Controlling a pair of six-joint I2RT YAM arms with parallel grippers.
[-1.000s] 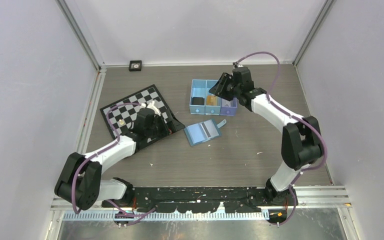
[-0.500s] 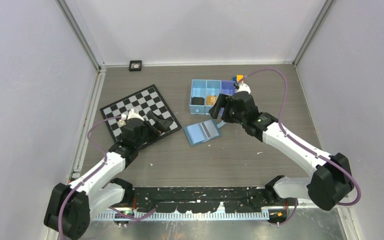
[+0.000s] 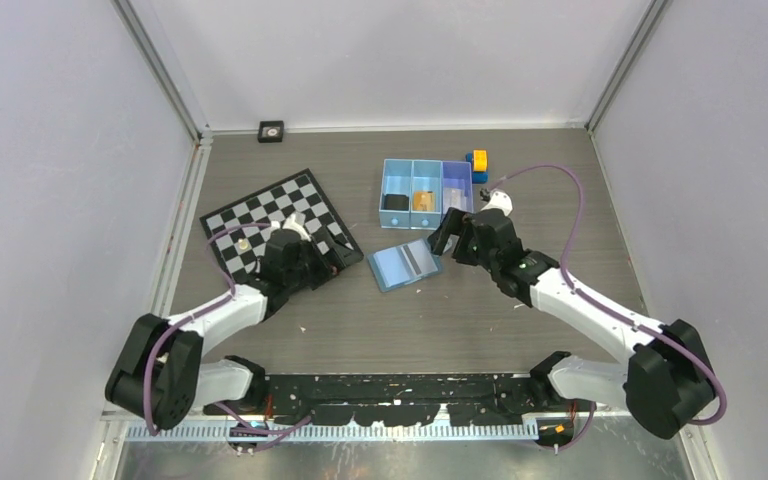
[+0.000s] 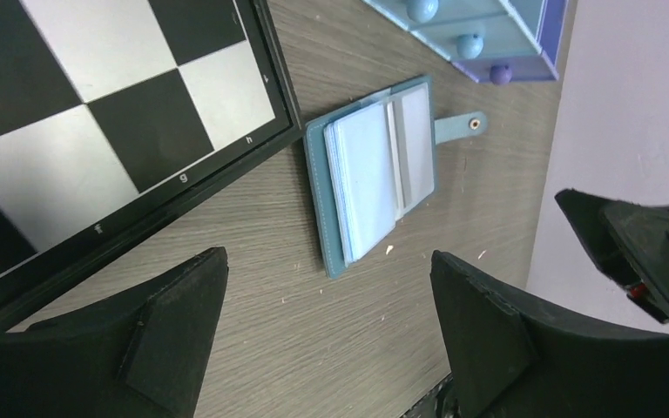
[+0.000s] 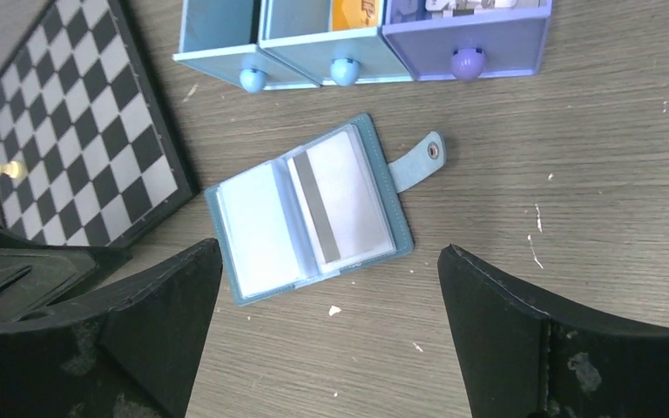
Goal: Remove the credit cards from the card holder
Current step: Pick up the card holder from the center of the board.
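Although both pairs stand wide apart and empty, the right fingers (image 5: 113, 348) hang nearer the card holder (image 3: 406, 264), which lies open on the tabletop (image 3: 460, 325) at frame centre, long axis left-to-right; the left fingers (image 4: 139, 348) sit farther left.

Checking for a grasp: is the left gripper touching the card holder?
Apart. In the left wrist view, bare tabletop separates the left gripper from the card holder.
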